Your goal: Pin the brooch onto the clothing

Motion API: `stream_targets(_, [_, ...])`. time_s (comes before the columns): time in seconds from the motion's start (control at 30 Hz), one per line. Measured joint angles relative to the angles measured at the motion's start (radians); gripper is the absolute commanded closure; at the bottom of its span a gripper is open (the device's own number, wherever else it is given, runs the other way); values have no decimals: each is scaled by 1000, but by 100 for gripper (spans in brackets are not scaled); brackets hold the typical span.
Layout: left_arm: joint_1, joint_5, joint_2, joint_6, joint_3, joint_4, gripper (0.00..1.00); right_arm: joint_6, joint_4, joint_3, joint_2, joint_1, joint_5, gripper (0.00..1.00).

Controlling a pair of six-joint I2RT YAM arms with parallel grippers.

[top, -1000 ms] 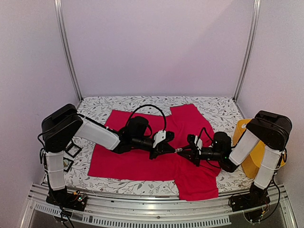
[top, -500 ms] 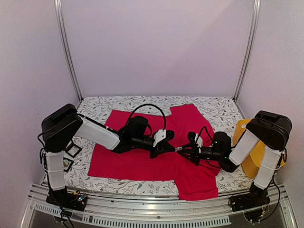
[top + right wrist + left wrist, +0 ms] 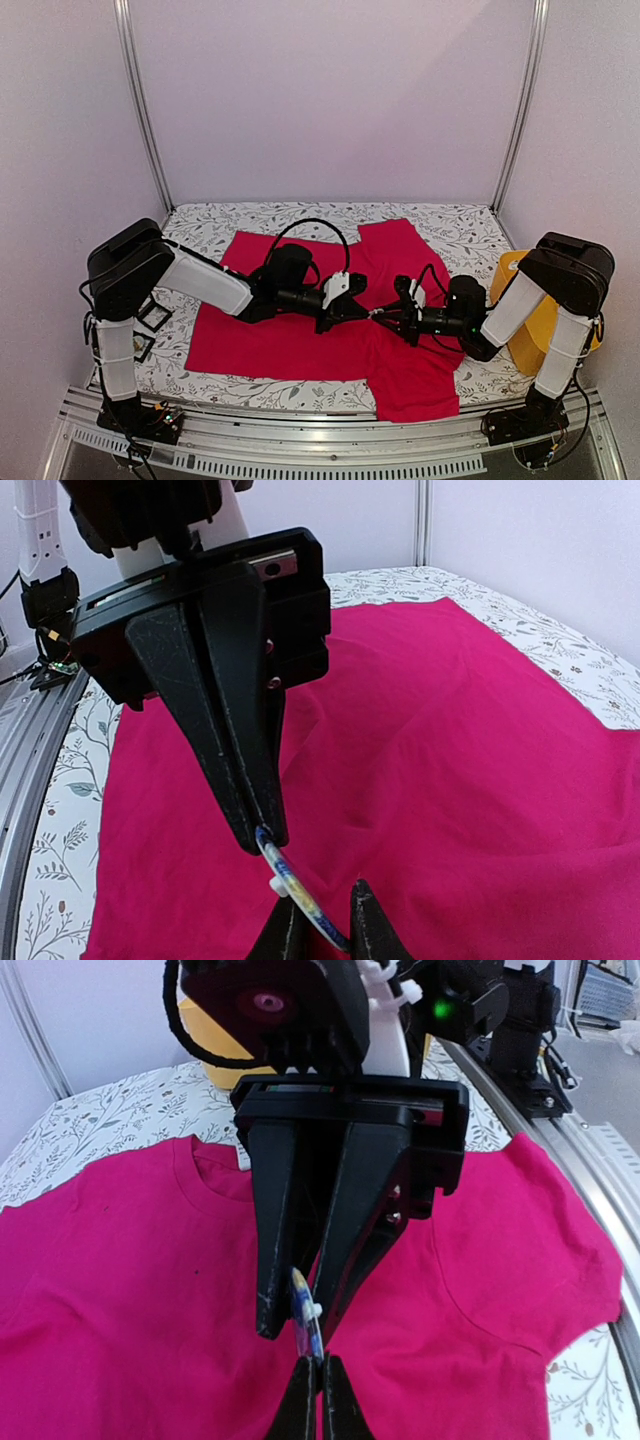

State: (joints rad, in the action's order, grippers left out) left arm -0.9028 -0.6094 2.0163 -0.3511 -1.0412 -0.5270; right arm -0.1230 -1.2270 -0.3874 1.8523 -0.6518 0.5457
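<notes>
Two black two-finger grippers meet tip to tip over the middle of the table.

- Item 1, left gripper point(image 3: 320, 1392): fingers pressed together, pinching one end of the brooch.
- Item 2, brooch point(image 3: 304, 1320): a small, slim blue-and-yellow piece with a white clasp part, seen edge-on. It spans the gap between the two grippers, over the red cloth.
- Item 3, right gripper point(image 3: 322, 905): fingers a little apart, one on each side of the brooch's other end. Whether they press on it cannot be told.
- Item 4, clothing: a plain bright red short-sleeved T-shirt point(image 3: 290, 345), spread out beneath both grippers and softly wrinkled. One sleeve reaches toward the near table edge.
- Item 5, floral white-grey tablecloth point(image 3: 230, 220): lies under the T-shirt and shows around its edges.
- Item 6, yellow curved object point(image 3: 510, 275): at the right side of the table, off the T-shirt and partly hidden behind the right arm.
- Item 7, two small dark square items point(image 3: 150, 318): on the tablecloth beside the left arm's base, off the T-shirt.
</notes>
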Motion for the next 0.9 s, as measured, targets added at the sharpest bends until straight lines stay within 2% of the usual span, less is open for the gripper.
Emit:
stream_targets(0.27, [2,3,0,0,-2,0,100,22,-14,11,0,2,3,87])
stream_targets(0.33, [2,0,0,0,-5,0,100,32,-32,22,-3,3,4,82])
stream_targets(0.5, [1,-4,0,-4,-7,13,100,39,-52,32,-16,16,15,58])
stream_targets(0.6, [0,9,0,-24,-7,39,100,29,-56,56,-43,27,21,52])
stream_targets(0.73, [-9,81,0,-88,-7,77,100,18,-54,97,-111,60,53,48])
stream_targets(0.8, [-24,152,0,-140,-7,92,89,23,-45,106,-148,84,60,48])
stream_targets(0.9, [-68,262,0,-236,-7,109,67,32,-32,106,-192,108,55,47])
